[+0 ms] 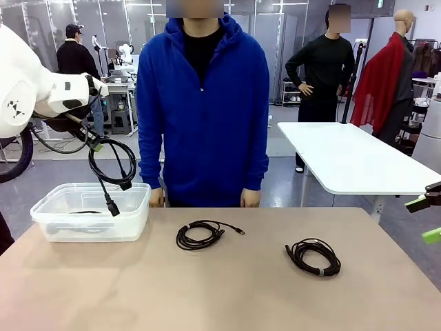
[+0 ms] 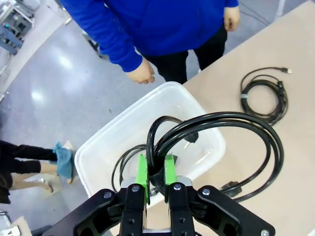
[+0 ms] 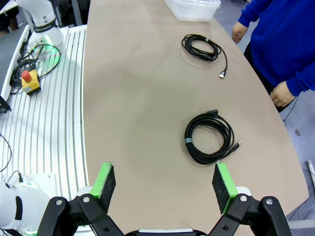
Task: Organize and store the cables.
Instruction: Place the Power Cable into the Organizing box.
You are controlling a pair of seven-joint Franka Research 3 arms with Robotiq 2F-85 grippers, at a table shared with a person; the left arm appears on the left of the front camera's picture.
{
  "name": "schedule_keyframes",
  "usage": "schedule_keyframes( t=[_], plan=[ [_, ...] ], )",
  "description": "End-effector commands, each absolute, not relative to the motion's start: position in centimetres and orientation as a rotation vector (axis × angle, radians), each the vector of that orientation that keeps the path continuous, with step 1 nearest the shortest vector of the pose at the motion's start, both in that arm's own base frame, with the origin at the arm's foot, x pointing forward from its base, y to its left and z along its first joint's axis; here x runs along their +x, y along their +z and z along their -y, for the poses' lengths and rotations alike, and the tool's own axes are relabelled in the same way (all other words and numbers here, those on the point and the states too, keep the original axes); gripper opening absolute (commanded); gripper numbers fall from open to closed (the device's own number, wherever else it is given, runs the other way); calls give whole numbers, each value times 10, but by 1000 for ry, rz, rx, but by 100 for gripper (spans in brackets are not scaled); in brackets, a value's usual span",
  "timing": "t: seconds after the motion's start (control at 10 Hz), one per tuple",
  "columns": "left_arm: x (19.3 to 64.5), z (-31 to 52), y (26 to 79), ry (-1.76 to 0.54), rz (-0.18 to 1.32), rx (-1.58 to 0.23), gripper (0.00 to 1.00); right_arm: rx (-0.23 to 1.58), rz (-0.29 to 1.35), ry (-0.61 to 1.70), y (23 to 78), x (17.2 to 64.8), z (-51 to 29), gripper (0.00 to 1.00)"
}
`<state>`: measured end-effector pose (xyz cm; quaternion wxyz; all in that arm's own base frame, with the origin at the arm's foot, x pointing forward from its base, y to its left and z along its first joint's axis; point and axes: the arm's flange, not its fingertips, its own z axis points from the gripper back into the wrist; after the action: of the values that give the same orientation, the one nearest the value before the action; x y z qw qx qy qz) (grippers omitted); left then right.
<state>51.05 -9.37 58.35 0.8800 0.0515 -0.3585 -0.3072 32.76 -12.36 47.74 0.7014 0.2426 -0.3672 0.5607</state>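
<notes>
On the beige worktop [image 1: 241, 296], the clear rectangular plastic tub [image 1: 43, 210] holds one black coiled cord [image 1: 84, 212], the left end effector [image 2: 156, 166] above it is clamped on a thick black looped cable [image 2: 256, 123], and a thin black coil [image 1: 198, 235] and a banded black coil [image 1: 313, 256] lie apart near the right end effector [image 3: 165, 184], whose fingers are spread.

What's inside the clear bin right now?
One coiled black cable lies on the floor of the bin. The left gripper, jaws shut on a second cable, holds it over the bin and covers part of the floor, so more could be hidden there.
</notes>
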Motion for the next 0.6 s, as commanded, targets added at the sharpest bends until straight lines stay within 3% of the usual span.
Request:
schedule_keyframes(
  t=[0.0,0.4,0.5],
  plan=[
    [511,88,587,-678,733,45,15,544,824,1249,476,327,123,100],
    [511,94,582,-653,744,86,15,544,824,1249,476,327,123,100],
    [502,90,592,-707,810,113,15,544,824,1249,476,327,123,100]
  ],
)
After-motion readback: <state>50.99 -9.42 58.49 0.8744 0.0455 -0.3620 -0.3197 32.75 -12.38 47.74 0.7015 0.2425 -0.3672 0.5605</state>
